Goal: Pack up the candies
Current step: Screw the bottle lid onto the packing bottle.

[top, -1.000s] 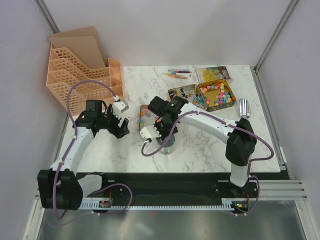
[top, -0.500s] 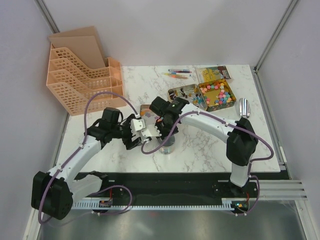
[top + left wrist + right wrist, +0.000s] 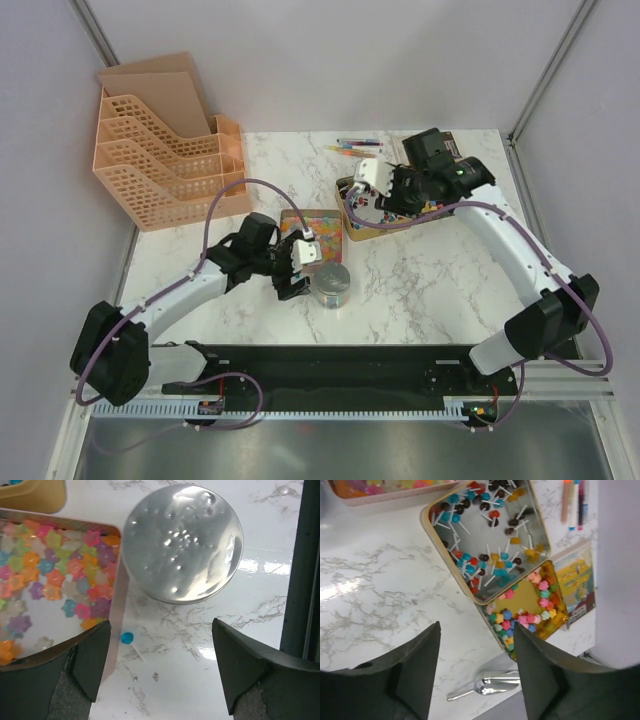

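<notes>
Candies (image 3: 55, 575) fill pink tray (image 3: 119, 615), frame left; left claw (image 3: 160, 665), right claw (image 3: 476, 667) agape, empty; lowering left claw could clip tray, spilling.

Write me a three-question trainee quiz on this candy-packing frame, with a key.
1. True or false: the left gripper and the right gripper are both open and hold nothing.
2. In the left wrist view, what lies loose on the table just outside the pink tray? A. a pen. B. a blue lollipop. C. a scoop.
3. In the right wrist view, what do the sweets in the mirror-floored tin have that those in the yellow tin lack?

Key: 1 true; 2 B; 3 sticks.
</notes>
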Robot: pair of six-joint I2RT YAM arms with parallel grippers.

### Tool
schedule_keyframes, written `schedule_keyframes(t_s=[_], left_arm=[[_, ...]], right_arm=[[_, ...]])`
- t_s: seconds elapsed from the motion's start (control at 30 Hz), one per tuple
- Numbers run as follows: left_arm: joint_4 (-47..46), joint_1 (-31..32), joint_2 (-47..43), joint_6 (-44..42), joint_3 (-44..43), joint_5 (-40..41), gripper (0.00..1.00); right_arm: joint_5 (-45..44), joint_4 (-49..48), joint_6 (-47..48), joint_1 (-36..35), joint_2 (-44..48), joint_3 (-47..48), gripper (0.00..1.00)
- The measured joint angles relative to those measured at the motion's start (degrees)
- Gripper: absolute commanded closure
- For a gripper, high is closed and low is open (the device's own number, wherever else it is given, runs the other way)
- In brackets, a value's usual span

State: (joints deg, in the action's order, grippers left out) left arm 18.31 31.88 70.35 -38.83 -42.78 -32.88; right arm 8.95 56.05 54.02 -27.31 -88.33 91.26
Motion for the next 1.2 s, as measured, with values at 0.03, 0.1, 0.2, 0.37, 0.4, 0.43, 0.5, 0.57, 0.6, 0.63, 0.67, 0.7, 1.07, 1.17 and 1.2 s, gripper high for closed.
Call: schedule_keyframes(t_s=[0.03, 0.1, 0.2, 0.37, 0.4, 0.43, 0.5, 0.57, 0.6, 0.63, 0.67, 0.7, 1.07, 1.17, 1.2], left_arm=[[0.02, 1.05, 1.40, 0.07, 0.00, 0.24, 0.15], [0.20, 2.71, 3.52, 0.35, -0.02, 0.83, 0.21], [0.96, 4.90, 5.79, 0.66, -0.02, 1.44, 0.28], [0.02, 7.54, 7.93, 1.53, -0.02, 1.95, 0.46], [-0.39, 7.93, 8.92, 1.84, -0.09, 1.92, 0.47], [-0.68, 8.31, 10.12, 2.14, -0.39, 1.95, 0.47], [-1.31, 9.16, 12.94, 2.86, -1.42, 1.99, 0.48], [-2.08, 9.99, 15.23, 3.61, -2.67, 2.14, 0.48], [-2.62, 10.49, 16.17, 3.98, -3.28, 2.27, 0.48], [-3.13, 11.04, 16.96, 4.35, -3.82, 2.38, 0.48], [-3.67, 11.56, 17.70, 4.68, -4.44, 2.43, 0.48], [-4.09, 12.17, 18.49, 5.03, -5.14, 2.49, 0.48], [-9.73, 17.22, 33.46, 11.47, -20.06, 2.78, 0.48], [-11.41, 18.05, 36.00, 14.82, -22.97, 4.59, 0.42], [-11.87, 18.10, 35.93, 16.17, -22.99, 5.90, 0.41]], right_arm=[[-0.07, -0.52, -1.22, 1.53, 1.33, -0.17, 0.24], [-0.04, -1.27, -2.47, 3.15, 2.51, -0.63, 0.08], [0.35, -2.73, -4.61, 6.03, 2.82, -1.77, 0.02], [1.68, -3.82, -7.91, 12.17, 2.82, -3.13, 0.17], [1.97, -4.11, -8.39, 13.22, 2.93, -3.39, 0.21], [2.34, -4.44, -9.01, 14.14, 3.13, -3.80, 0.23], [3.39, -4.96, -9.62, 15.63, 3.72, -5.03, 0.39], [4.48, -5.11, -10.21, 16.83, 4.63, -6.56, 0.55], [4.87, -5.11, -10.38, 17.53, 5.27, -7.56, 0.60], [5.22, -5.05, -10.62, 18.16, 5.81, -8.41, 0.67], [5.49, -5.01, -10.67, 18.69, 6.21, -9.03, 0.89], [5.64, -5.03, -10.67, 19.17, 6.60, -9.62, 0.95], [14.05, 5.68, -4.66, 22.56, 9.90, -13.03, 0.74], [18.84, 13.66, -1.49, 22.53, 6.91, -12.02, 0.64], [20.33, 15.32, -0.52, 22.36, 5.29, -11.32, 0.63]])
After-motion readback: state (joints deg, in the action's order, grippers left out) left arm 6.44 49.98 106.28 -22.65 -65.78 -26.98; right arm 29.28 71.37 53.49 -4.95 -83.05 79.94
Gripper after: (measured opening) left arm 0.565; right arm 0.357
